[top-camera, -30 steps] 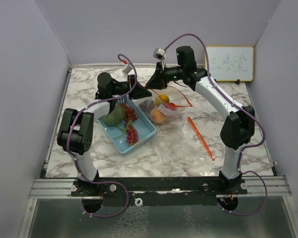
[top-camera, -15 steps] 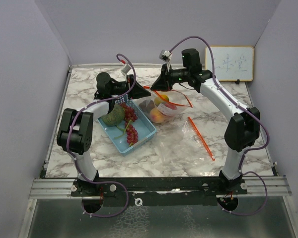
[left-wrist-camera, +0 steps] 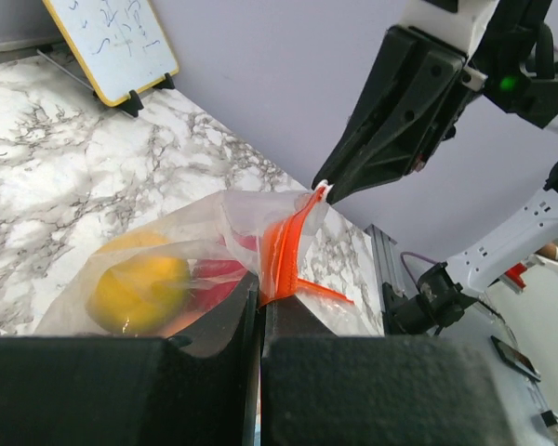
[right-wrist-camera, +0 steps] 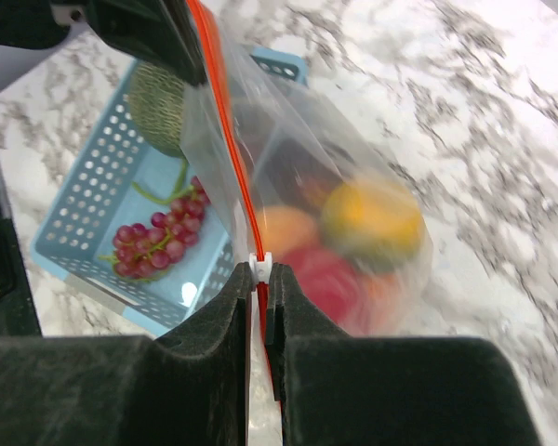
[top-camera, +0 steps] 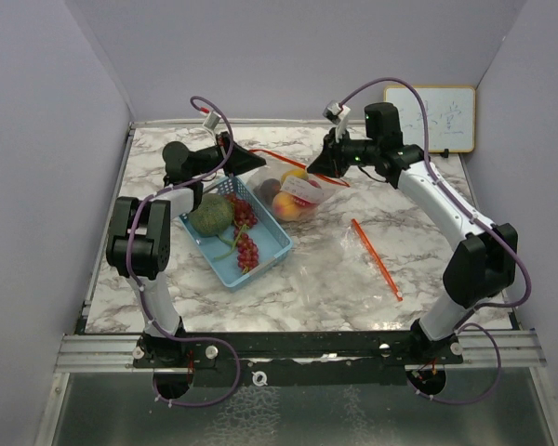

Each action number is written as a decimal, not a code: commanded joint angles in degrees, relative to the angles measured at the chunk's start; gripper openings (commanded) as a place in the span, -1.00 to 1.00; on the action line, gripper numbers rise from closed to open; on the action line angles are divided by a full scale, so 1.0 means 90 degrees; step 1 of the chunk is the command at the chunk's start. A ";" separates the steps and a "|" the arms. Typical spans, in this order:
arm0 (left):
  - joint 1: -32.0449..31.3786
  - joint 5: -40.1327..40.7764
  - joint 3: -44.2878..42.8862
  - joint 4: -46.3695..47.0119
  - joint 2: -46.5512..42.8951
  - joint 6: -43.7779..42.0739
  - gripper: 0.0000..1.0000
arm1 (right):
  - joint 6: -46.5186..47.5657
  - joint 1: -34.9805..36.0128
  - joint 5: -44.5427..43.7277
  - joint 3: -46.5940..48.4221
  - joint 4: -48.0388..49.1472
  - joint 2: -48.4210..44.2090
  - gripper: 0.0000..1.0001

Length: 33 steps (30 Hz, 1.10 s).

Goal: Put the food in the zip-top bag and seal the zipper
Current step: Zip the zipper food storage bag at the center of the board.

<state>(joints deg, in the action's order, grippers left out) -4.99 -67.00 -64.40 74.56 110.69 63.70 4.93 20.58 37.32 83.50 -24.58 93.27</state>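
Marble top (top-camera: 335,269): white with grey veins, carrying a light-blue basket (top-camera: 272,243) left of centre; every place below is given from that basket.
Room: plain lavender-grey walls (top-camera: 56,139) on three sides. An aluminium rail (top-camera: 298,346) runs along the near side of the basket, where the arm bases sit.
Whiteboard (top-camera: 431,118): well to the right of the basket and beyond it, propped against the back wall, with faint writing.
In the basket: a netted green melon (top-camera: 210,215) at its far-left end, with a red grape bunch (top-camera: 245,243) beside it toward the middle.
Zip-top bag (top-camera: 298,193): just beyond the basket's far-right edge, its orange zipper pulled taut between the two grippers.
In the bag: orange (top-camera: 296,176), peach (top-camera: 286,206), red apple (top-camera: 310,192) and dark purple fruit (top-camera: 269,189).
Left gripper (left-wrist-camera: 260,311): above the basket's far corner, fingers pressed together on one end of the zipper.
Right gripper (right-wrist-camera: 262,279): right of the basket, past the bag, fingers pinched on the zipper at a small white tab.
Second bag (top-camera: 377,260): flat on the marble to the right of the basket, its orange strip showing.
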 commanded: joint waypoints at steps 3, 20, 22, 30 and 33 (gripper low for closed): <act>0.0203 0.0448 -0.0543 0.1392 0.0419 0.1040 -1.00 | -0.0090 -0.0241 -0.2097 -0.0553 -0.0193 -0.0686 -0.96; 0.0216 0.0589 -0.1036 0.0827 0.0699 0.0904 -1.00 | -0.0435 -0.0363 -0.3688 -0.0141 -0.0451 -0.0873 -0.30; 0.0213 0.0675 -0.1315 0.0400 0.0760 0.0701 -1.00 | -0.0626 -0.0363 -0.3606 0.0139 -0.0535 -0.0888 -0.04; 0.0222 0.0818 -0.2796 -0.0200 0.1537 0.1212 0.88 | -0.1188 -0.0363 -0.3375 0.0486 -0.1022 -0.0974 0.43; 0.0244 0.0674 -0.3333 0.0638 0.2059 0.2198 0.98 | -0.1388 -0.0368 -0.3534 0.0262 -0.1162 -0.1040 0.44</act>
<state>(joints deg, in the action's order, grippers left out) -3.33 -61.82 -89.52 72.84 123.96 73.49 -3.88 17.28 7.16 87.66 -30.83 85.52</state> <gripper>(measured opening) 0.966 0.715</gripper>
